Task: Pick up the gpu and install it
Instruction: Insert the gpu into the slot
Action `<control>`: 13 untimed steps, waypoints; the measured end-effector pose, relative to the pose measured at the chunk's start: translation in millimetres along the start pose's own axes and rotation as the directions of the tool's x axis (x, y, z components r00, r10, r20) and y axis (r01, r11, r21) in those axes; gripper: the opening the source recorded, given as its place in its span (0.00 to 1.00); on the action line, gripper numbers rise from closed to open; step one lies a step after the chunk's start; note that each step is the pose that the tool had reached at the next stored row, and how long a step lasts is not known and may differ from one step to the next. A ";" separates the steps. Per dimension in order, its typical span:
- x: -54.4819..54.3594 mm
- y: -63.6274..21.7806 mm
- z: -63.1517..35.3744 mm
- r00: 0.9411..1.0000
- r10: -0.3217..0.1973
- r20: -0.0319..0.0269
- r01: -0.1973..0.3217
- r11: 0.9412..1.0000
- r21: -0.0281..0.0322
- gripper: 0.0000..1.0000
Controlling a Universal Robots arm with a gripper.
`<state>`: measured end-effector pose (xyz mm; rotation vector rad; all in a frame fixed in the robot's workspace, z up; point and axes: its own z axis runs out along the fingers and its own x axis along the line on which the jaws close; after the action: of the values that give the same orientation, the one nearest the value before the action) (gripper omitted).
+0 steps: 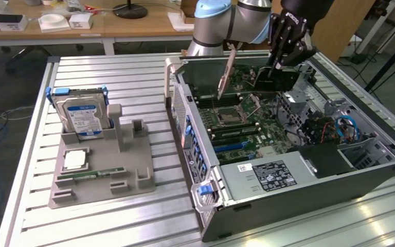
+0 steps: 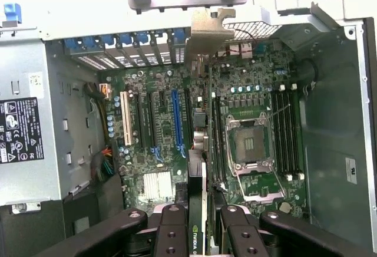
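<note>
The gpu (image 1: 280, 80) is a dark flat card hanging on edge above the motherboard (image 1: 246, 128) of the open computer case (image 1: 321, 193). Its silver bracket (image 1: 226, 72) points toward the case's back wall. My gripper (image 1: 274, 66) is shut on the card's upper edge. The wrist view looks straight down the gpu (image 2: 198, 151), edge-on, with its bracket (image 2: 207, 30) at the far end. There my gripper (image 2: 200, 233) clamps it from both sides. The card hangs between the blue expansion slot (image 2: 177, 112) and the processor socket (image 2: 247, 145), and it looks clear of the board.
On the exterior view's left, a grey holder (image 1: 101, 175) on the slatted table carries a silver hard drive (image 1: 81, 116), a processor chip (image 1: 75, 159) and a green memory stick (image 1: 91, 175). Inside the case are a power supply (image 1: 273, 175), cables (image 1: 341, 128) and memory slots (image 2: 285, 130).
</note>
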<state>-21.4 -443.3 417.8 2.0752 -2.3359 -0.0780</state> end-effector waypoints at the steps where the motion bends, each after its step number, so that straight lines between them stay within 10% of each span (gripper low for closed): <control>1: 0.0 -0.1 0.6 1.000 -0.001 0.000 0.001 1.000 0.002 0.26; 13: 0.3 -0.4 9.3 0.999 -0.046 -0.005 0.046 0.999 0.020 0.26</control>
<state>-21.4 -443.5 408.5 2.1357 -2.2960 -0.0502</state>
